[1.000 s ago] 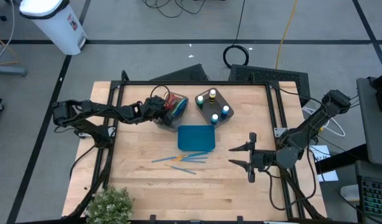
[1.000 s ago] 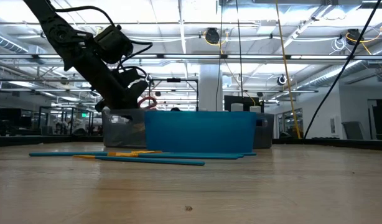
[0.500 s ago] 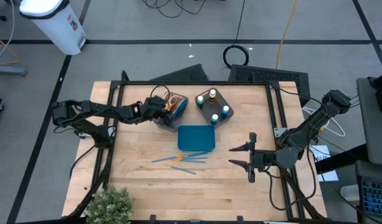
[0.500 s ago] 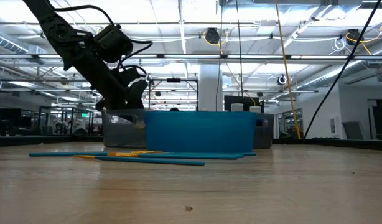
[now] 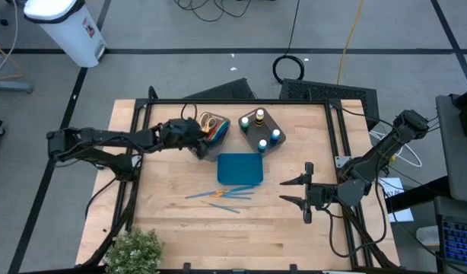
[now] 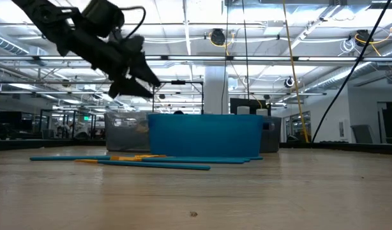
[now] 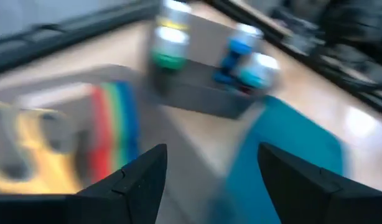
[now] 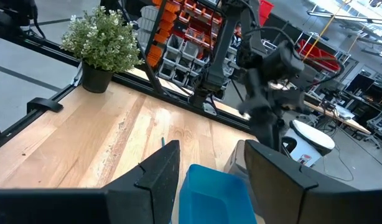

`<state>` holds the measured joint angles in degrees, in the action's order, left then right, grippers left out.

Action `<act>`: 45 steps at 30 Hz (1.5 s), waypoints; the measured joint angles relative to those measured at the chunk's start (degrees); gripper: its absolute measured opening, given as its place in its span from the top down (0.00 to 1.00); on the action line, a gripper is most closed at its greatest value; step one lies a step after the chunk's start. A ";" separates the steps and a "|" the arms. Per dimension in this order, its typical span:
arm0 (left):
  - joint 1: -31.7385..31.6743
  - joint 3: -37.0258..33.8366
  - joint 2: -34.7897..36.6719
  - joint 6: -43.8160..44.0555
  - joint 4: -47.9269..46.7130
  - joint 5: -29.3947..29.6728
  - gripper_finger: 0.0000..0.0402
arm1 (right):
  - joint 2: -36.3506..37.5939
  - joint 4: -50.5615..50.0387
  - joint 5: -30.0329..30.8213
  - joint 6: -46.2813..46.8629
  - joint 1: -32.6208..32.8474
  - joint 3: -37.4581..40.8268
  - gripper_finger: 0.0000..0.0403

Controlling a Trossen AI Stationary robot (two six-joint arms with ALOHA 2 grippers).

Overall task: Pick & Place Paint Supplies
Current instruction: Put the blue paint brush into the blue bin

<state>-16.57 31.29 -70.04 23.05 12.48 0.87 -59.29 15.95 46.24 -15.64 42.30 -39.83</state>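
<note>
Left gripper (image 5: 199,142): you have it raised over the scissors bin (image 5: 211,145) near the table's far edge; fingers spread apart, nothing between them.
Right gripper (image 5: 293,191): parked toward the table's right edge, fingers parted, holding nothing; leave it waiting.
Scissors (image 5: 211,125): lying inside the grey-brown bin, yellow handles showing; they look delivered.
Paint bottles (image 5: 259,128): standing in the second bin (image 5: 249,135), just right of the scissors bin; green, yellow and blue, with white caps visible.
Brushes (image 5: 222,195): thin blue ones with orange ends, loose on the bare wood toward the table's near edge, just in front of the teal tray (image 5: 239,168).
Step in hand: by the look of it, clearing the bin after a release, with the brushes next.
How to do it well: lift straight up before you travel, so the fingers do not snag the bin wall. Cross over the tray rather than through it. Come down on one brush at its middle, fingers across its length, and close low, since it lies flat on the wood.
Risk: neighbouring brushes touch; a wide grab may drag several.
</note>
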 joint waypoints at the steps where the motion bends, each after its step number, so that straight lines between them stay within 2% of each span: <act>1: 0.93 0.00 0.69 0.01 -0.23 -1.84 0.37 | 0.00 0.01 0.00 0.00 0.00 0.00 0.58; 6: 7.62 0.00 2.00 0.19 -0.21 -10.25 0.37 | 0.00 0.01 0.00 0.00 0.00 0.00 0.58; 10: 15.61 0.00 0.51 -0.50 0.01 -11.77 0.36 | 0.00 0.01 0.00 0.00 0.00 0.00 0.58; 14: 23.82 -0.02 -2.05 -0.72 -0.12 -8.11 0.37 | 0.00 0.01 0.00 0.00 0.00 0.00 0.58; 21: 34.48 -0.02 -8.41 -0.97 0.14 7.09 0.38 | 0.00 0.01 -0.02 0.61 0.00 0.00 0.58; 26: 37.21 -0.02 -14.72 -3.69 3.76 12.86 0.38 | 0.00 0.01 0.00 0.69 0.02 0.00 0.58; 31: 37.32 -0.02 -20.47 -2.39 7.87 13.19 0.38 | 0.00 0.01 -0.02 1.46 0.00 0.00 0.58; 37: 37.30 -0.02 -25.54 1.68 8.61 13.28 0.38 | 0.00 0.01 -0.02 1.47 0.04 0.00 0.58; 45: 37.30 0.00 -27.71 1.53 11.26 13.63 0.38 | 0.00 0.01 -0.02 1.49 0.04 0.00 0.58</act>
<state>20.73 31.29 -97.75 24.58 23.73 14.50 -59.29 15.97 46.22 -14.15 42.35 -39.83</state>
